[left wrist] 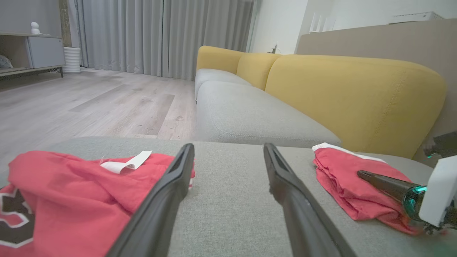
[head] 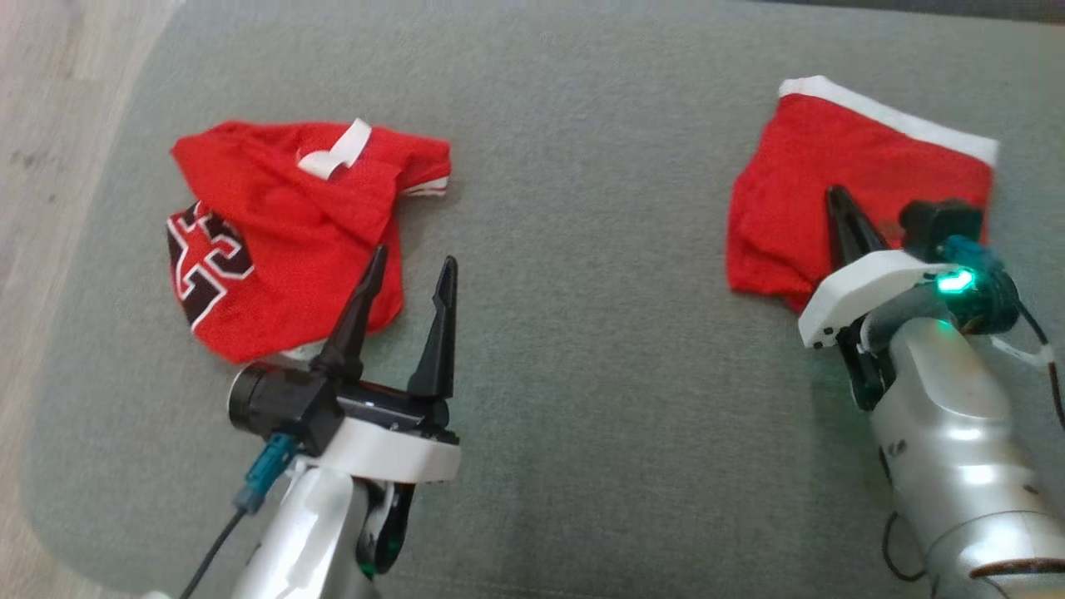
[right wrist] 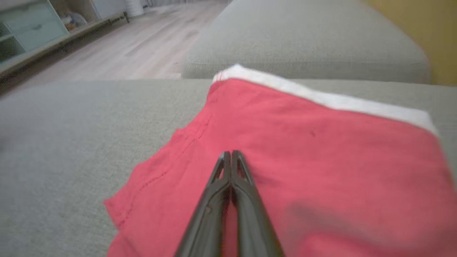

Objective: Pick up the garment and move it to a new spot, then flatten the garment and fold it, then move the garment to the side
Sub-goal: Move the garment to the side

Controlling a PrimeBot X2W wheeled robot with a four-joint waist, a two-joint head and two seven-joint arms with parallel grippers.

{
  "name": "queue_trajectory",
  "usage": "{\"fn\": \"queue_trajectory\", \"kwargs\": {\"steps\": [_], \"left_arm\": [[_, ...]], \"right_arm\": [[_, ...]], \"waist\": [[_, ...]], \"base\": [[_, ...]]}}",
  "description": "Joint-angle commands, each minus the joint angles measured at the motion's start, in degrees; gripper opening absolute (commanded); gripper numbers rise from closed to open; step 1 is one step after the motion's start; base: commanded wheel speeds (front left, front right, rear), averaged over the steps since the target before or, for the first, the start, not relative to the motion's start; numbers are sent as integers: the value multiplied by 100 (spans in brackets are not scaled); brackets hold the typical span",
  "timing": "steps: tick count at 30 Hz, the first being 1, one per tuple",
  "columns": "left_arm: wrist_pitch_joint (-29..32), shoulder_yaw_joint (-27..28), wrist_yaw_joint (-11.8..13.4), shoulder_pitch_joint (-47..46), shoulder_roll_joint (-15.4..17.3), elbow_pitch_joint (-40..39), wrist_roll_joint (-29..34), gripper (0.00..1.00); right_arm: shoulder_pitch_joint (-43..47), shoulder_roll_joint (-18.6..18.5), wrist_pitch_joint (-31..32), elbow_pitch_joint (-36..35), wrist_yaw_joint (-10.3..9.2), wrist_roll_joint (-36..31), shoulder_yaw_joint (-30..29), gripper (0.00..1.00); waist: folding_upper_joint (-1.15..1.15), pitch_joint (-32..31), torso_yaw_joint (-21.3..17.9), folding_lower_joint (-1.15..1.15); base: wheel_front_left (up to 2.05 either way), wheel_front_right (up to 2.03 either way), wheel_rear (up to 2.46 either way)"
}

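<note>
1. Far left, the crumpled red jersey (head: 274, 225) lies on the grey cushion (head: 582, 249), number patch showing and a white tag on top.
2. Just beside it, the left fingers (head: 358, 308) stand wide apart and hold nothing, one tip over the jersey's edge.
3. Well to the right lies the folded red garment (head: 832, 158), its white band along the far side.
4. The right fingers (head: 844, 225) are pressed together, pointing over that fold with no cloth between them.

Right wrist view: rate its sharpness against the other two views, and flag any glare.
Right wrist view: soft throughout, the folded red garment smearing toward the right edge and bottom. Left wrist view: crisp on the sofa, wide-angle stretch on the near fingers. Head view: sharp, with a green light glowing and bright highlights on the right forearm.
</note>
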Motion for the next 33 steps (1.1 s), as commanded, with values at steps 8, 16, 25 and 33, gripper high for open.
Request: {"fn": "queue_trajectory", "kwargs": {"steps": [8,16,25,33], "left_arm": [[-29,625,2,282,29,-185,83,100],[-29,1014,-36,505,29,-236,155,100],[-29,1187,-122,661,29,-197,190,100],[-29,1077,-163,528,29,-226,219,100]], "right_arm": [[726,152,-165,-1827,-4,582,-42,0],[2166,221,-167,-3590,-4,626,-6,100],[3000,247,-167,-4150,-4,616,108,100],[2665,248,11,-4002,-4,521,-137,100]], "waist": [[0,-587,-846,0],[0,-734,-1487,0],[0,-761,-1694,0],[0,-521,-1486,0]], "base": [[0,0,0],[0,0,0],[0,0,0],[0,0,0]]}}
